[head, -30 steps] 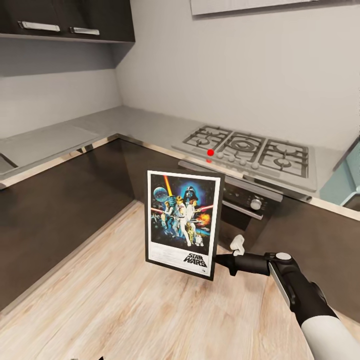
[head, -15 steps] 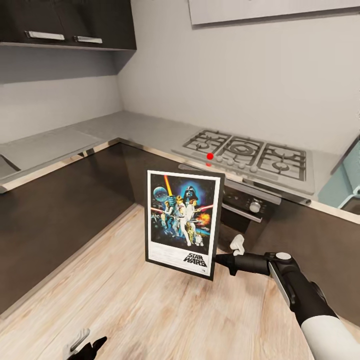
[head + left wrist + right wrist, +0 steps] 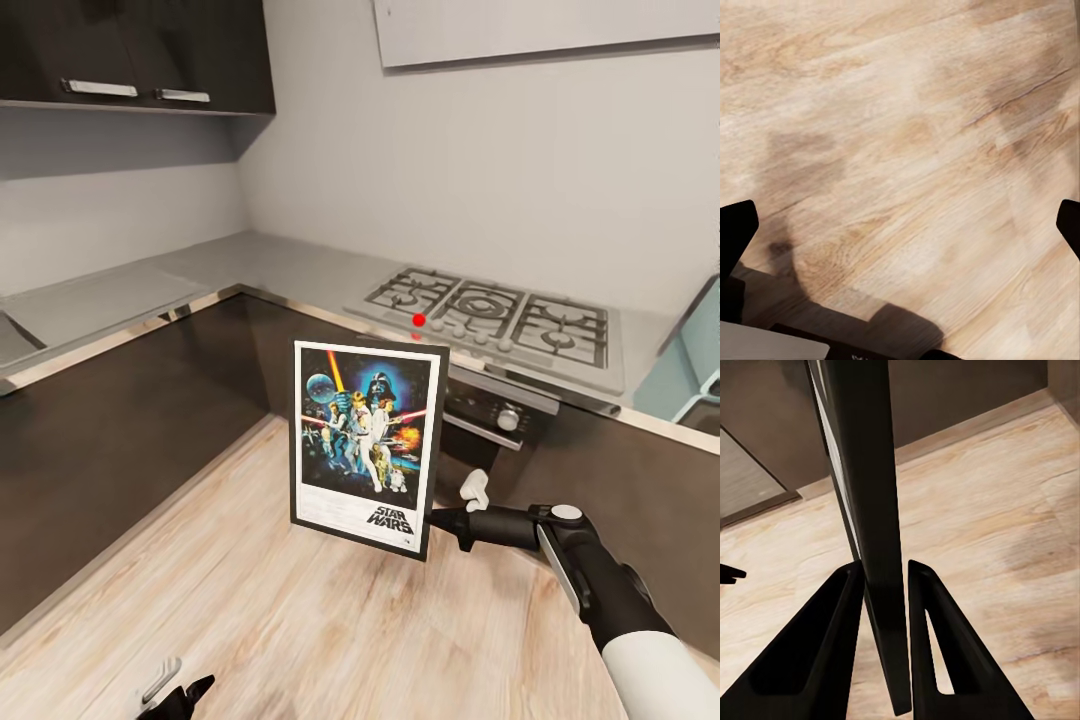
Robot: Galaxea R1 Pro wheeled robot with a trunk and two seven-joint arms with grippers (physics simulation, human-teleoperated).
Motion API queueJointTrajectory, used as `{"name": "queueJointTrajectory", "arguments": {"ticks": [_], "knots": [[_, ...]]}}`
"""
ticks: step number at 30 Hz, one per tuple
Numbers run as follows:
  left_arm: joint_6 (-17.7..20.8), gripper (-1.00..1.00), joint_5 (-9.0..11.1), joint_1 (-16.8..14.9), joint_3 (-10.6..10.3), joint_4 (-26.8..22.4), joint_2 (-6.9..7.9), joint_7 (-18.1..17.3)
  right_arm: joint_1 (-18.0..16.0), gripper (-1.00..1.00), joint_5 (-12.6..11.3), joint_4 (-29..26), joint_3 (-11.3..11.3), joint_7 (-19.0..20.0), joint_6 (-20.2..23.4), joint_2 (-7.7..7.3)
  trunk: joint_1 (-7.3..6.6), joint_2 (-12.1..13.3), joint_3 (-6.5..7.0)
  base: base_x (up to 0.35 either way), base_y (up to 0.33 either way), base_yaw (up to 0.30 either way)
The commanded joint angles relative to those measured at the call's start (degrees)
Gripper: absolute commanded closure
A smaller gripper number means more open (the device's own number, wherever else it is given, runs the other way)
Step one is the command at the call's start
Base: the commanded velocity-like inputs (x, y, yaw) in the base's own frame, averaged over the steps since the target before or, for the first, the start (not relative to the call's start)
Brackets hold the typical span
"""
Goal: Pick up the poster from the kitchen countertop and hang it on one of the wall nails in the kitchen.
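Right gripper (image 3: 437,520) clamped on the poster (image 3: 367,446): in the right wrist view I see both fingers (image 3: 832,637) pressed against the frame edge (image 3: 874,510), one on each side. Grip sits at the poster's lower right edge. Poster held upright in the air over the floor (image 3: 300,620), artwork facing me, logo at the bottom, well clear of the counter (image 3: 290,265).

Right arm (image 3: 600,590) reaches in from the poster's right side, roughly level.

Left gripper (image 3: 170,692) low in the head view, below and left of the poster, well above the floor. In the left wrist view its fingertips (image 3: 736,229) stand wide apart with nothing between them but floor boards (image 3: 907,150); released.

Behind the poster: oven (image 3: 495,420) set in the dark cabinets (image 3: 120,430), hob (image 3: 495,320) on the counter above it, with a red dot (image 3: 419,320) at the hob's front edge. Counter runs in an L, turning a corner up and left of the poster. Wall cupboards (image 3: 140,55) hang above the counter's left run.
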Motion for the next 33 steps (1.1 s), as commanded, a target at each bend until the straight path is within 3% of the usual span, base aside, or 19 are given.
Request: {"name": "queueJointTrajectory", "arguments": {"ticks": [1, 33], "knots": [[0.6, -1.00, 0.4, 0.0, 0.3, 0.0, -0.02, -0.2, 0.0, 1.00, 0.1, -0.1, 0.0, 0.3, 0.6, -0.01, 0.00, 0.0, 0.05, 0.000, 0.000, 0.000], [0.4, -1.00, 0.4, 0.0, 0.5, 0.2, -0.02, -0.2, 0.0, 1.00, 0.1, -0.1, 0.0, 0.3, 0.6, -0.01, 0.00, 0.0, 3.06, 0.000, 0.000, 0.000]]}}
